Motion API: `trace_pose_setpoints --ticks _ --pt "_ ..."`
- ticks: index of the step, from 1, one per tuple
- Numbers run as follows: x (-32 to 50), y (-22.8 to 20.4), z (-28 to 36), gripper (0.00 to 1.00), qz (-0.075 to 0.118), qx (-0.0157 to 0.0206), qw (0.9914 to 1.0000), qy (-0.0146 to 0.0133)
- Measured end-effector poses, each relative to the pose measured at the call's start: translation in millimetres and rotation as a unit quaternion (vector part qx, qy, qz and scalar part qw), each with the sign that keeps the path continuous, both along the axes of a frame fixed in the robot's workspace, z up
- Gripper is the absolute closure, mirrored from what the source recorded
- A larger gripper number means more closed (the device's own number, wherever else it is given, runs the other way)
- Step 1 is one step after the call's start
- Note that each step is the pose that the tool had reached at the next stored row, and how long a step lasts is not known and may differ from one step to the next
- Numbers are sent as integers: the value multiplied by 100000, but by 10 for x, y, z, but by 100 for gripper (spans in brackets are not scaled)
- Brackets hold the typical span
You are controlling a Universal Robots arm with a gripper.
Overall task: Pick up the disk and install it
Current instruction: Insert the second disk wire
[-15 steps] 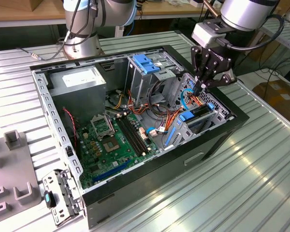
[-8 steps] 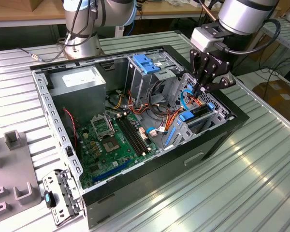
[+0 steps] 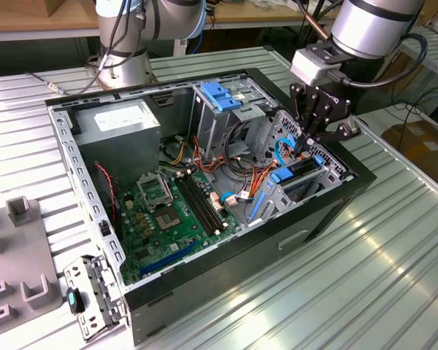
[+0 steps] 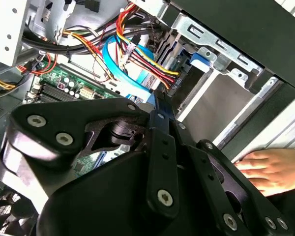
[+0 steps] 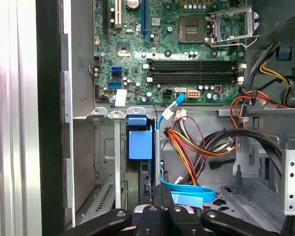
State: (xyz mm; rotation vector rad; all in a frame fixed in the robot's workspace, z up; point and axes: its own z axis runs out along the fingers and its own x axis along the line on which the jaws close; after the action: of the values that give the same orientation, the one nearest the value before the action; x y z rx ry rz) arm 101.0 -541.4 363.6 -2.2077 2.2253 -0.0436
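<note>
From where I stand, no print can be made out. The white sticker (image 3: 119, 116) on the power supply (image 3: 120, 131) carries lines too small to read, and the gripper (image 3: 312, 138) bears white lettering, partly hidden.

One open computer case (image 3: 328, 211), one motherboard (image 3: 171, 211), one hand (image 4: 273, 169), one end effector (image 3: 306, 142).
</note>
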Motion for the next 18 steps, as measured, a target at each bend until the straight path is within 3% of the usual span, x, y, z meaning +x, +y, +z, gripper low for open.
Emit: trace_pose_setpoints --ticks 4,13,18 --pt "0 -7 20 90 5 14 100000 57" --pt "-5 -141 21 90 286 229 99999 40" --pt "-6 -146 20 90 337 267 99999 36"
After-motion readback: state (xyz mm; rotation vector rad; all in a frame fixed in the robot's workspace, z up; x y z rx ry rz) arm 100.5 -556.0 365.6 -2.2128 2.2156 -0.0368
